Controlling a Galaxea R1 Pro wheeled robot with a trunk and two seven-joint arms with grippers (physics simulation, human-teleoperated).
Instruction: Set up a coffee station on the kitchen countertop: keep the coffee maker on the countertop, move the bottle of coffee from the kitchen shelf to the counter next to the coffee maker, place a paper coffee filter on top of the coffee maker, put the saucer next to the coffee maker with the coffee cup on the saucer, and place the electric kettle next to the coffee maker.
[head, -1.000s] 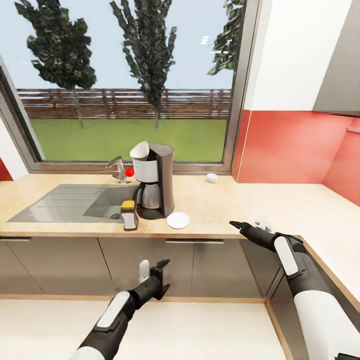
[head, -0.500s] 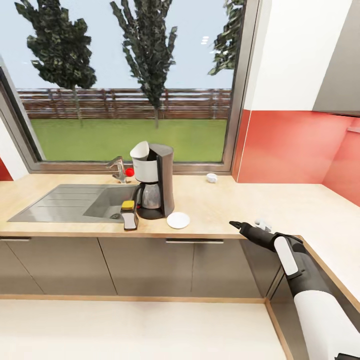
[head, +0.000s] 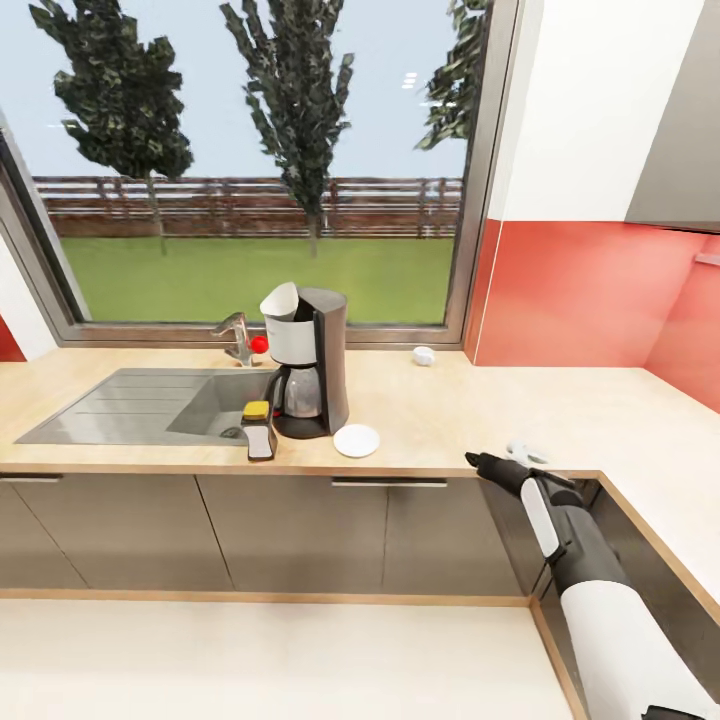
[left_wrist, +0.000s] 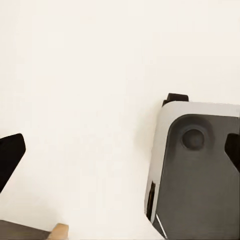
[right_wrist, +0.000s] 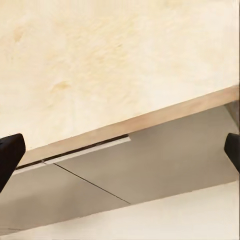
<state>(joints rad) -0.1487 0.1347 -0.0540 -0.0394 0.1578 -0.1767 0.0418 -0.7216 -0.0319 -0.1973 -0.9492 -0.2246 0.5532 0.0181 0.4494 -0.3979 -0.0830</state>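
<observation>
The saucer (head: 357, 440) is seen just right of the coffee maker (head: 306, 362); the right gripper (head: 497, 464), near the countertop (head: 560, 405) edge, is spread wide, as is the left.

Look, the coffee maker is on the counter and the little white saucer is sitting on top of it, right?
Not quite. The coffee maker is on the counter, but the saucer lies flat on the counter beside its base, not on top. The head view shows it.
</observation>
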